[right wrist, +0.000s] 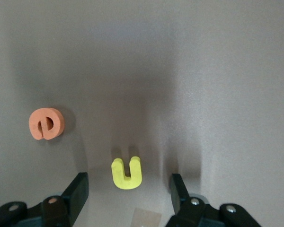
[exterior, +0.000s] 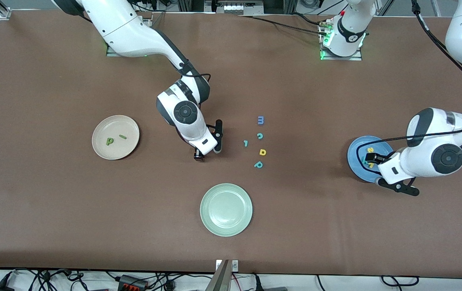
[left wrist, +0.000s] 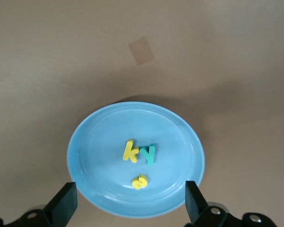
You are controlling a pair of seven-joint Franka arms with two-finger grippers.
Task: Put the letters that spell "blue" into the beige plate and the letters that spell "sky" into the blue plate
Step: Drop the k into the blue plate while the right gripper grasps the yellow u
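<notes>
The beige plate (exterior: 104, 128) holds a green p-shaped letter (exterior: 110, 141) and a thin green bar (exterior: 122, 137). My right gripper (right wrist: 128, 191) is low over the table between that plate and the loose letters. It is open, with the yellow u (right wrist: 127, 173) lying between its fingers, untouched. The orange e (right wrist: 46, 124) lies beside it. My arm hides both in the front view. The blue plate (left wrist: 94, 137) holds the yellow k (left wrist: 129, 151), teal y (left wrist: 149, 153) and yellow s (left wrist: 140, 181). My left gripper (left wrist: 130, 202) hangs open and empty over the plate's rim.
A pale green plate (exterior: 226, 209) sits nearer the front camera, mid-table. Loose letters lie between the two arms: a blue m (exterior: 260, 120), teal c (exterior: 260, 136), small teal l (exterior: 246, 143), yellow a (exterior: 262, 152) and teal p (exterior: 258, 164).
</notes>
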